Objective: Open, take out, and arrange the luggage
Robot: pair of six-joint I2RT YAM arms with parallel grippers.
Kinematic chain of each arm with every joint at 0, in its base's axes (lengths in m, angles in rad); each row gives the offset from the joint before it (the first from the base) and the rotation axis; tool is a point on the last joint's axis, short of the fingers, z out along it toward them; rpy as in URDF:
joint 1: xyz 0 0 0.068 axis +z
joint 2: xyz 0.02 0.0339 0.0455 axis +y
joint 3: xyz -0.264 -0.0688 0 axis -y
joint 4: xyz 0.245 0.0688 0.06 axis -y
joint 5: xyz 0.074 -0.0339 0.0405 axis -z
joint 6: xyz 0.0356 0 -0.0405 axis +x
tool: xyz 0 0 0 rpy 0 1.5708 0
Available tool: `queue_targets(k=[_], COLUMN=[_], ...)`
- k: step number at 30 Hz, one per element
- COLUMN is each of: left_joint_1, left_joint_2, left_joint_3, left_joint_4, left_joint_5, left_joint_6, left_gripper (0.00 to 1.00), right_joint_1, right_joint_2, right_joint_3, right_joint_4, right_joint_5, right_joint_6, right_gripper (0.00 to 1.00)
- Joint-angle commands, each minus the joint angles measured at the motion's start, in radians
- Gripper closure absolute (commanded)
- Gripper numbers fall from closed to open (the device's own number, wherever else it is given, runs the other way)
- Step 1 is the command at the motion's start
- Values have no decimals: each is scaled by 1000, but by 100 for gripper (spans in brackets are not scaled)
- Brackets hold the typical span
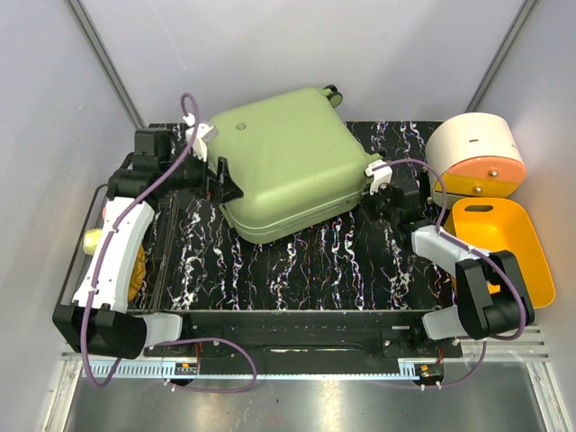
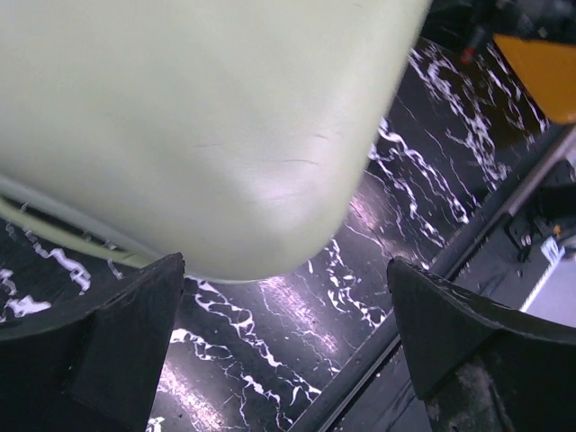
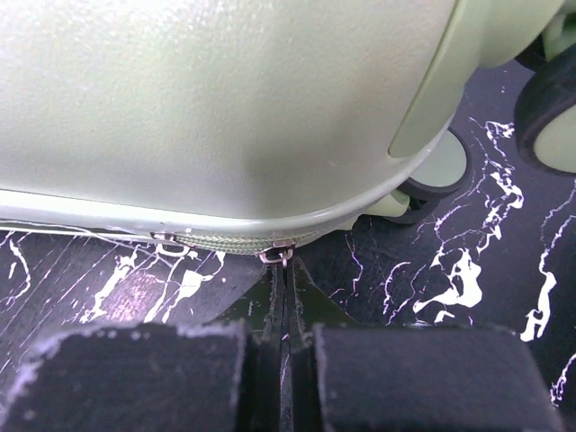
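Closed luggage (image 1: 286, 164) flat on marbled table (image 1: 315, 270)

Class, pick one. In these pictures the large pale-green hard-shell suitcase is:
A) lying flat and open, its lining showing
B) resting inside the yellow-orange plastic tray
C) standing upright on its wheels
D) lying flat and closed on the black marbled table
D: the pale-green hard-shell suitcase lies flat on the black marbled table, with its two shells together and no lining showing.

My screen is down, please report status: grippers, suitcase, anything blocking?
Left gripper open at suitcase corner. Right gripper shut on zipper pull. Suitcase closed, nothing blocking.
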Motion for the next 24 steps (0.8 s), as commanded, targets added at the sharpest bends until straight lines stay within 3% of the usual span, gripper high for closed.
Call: queue_targets(k=[1,5,12,16,20,24], left_joint_1=[-137,-240,-320,-421,-425,-426], left_joint_2=[-37,-34,4,3,24,102], left_joint_3=[-12,-13,31,-4,34,134], left_joint_4=[2,1,-70,-26,45,6], left_joint_5=[29,-61,-68,-198,-286,-328], left_joint_6=[100,127,219,252,293,423], left_gripper=[1,1,1,2,3,1], right_joint_1=[-38,-25,95,175,193,169], right_joint_2=[1,41,84,97,80,41], right_joint_3=[80,126,172,207,217,164], right_joint_4=[79,53,72,73,35,30], right_joint_5=[-75,-162,-134,-113,-94,-21], right_joint_6=[-37,1,50,76,107,6], right_gripper=[100,100,100,100,100,100])
